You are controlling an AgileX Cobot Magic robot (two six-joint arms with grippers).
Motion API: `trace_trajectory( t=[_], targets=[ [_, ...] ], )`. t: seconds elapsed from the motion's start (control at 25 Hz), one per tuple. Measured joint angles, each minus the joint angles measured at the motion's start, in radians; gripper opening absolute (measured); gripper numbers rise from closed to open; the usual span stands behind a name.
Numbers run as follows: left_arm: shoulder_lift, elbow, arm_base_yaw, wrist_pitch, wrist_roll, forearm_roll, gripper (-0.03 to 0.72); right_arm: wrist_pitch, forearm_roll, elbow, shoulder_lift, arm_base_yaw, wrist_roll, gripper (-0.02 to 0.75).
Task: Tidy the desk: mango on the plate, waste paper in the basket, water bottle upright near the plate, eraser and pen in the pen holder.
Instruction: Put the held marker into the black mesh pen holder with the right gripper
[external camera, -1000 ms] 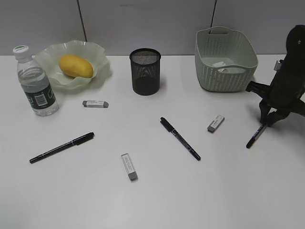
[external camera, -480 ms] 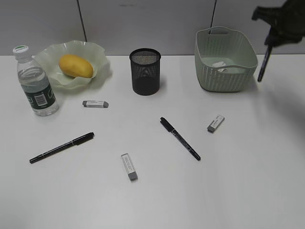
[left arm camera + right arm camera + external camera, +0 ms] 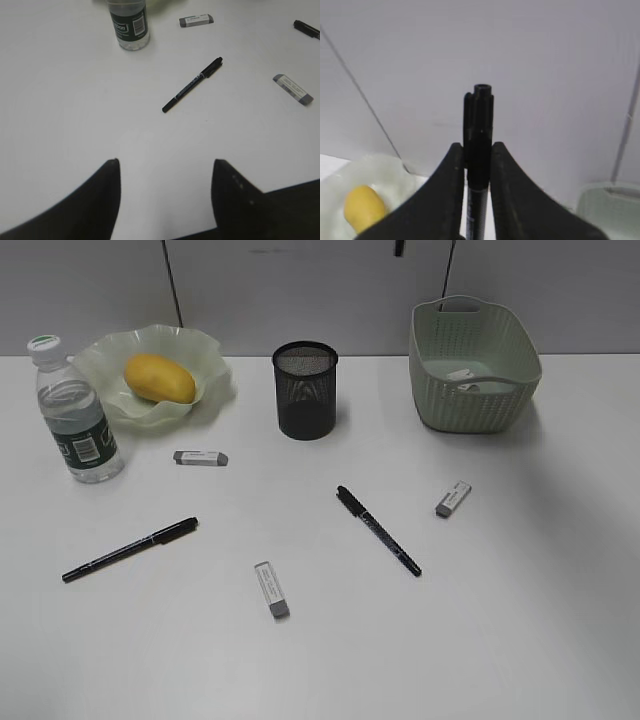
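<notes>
The mango [image 3: 158,378] lies on the green plate [image 3: 205,348] at the back left, and the water bottle [image 3: 78,425] stands upright beside it. The black pen holder [image 3: 305,390] stands at the back middle. The basket [image 3: 470,405] at the back right holds the waste paper [image 3: 466,378]. Three erasers [image 3: 200,458] [image 3: 271,590] [image 3: 453,498] and two pens [image 3: 130,549] [image 3: 378,530] lie on the desk. My right gripper [image 3: 476,145] is shut on a third pen [image 3: 478,125], high above the desk; only a dark tip [image 3: 400,248] shows at the exterior view's top edge. My left gripper [image 3: 166,162] hangs open over bare desk.
The left wrist view shows the bottle [image 3: 128,25], two pens [image 3: 192,85] and two erasers [image 3: 196,20] [image 3: 293,89] ahead of the open fingers. The right wrist view looks at the grey back wall, with the mango [image 3: 364,207] lower left and the basket [image 3: 610,205] lower right.
My right arm lifted the pen from the desk's right side, rose past the basket and moved left, leaving the exterior view except for a tip. The left gripper stayed still.
</notes>
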Motion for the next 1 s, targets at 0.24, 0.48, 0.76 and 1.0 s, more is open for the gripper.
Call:
trace_trajectory(
  t=[0.24, 0.48, 0.76, 1.0],
  targets=[
    [0.0, 0.0, 0.0, 0.0, 0.0, -0.011, 0.435, -0.233, -0.066, -0.001, 0.112, 0.072, -0.009, 0.134],
    [0.0, 0.0, 0.0, 0.0, 0.0, -0.011, 0.436, -0.311, -0.071, -0.001, 0.255, 0.078, -0.028, 0.136],
    [0.0, 0.0, 0.0, 0.0, 0.0, -0.011, 0.435, -0.408, -0.073, -0.002, 0.388, 0.078, -0.049, 0.143],
    [0.0, 0.0, 0.0, 0.0, 0.0, -0.011, 0.435, -0.414, -0.073, -0.002, 0.427, 0.078, -0.05, 0.22]
  ],
)
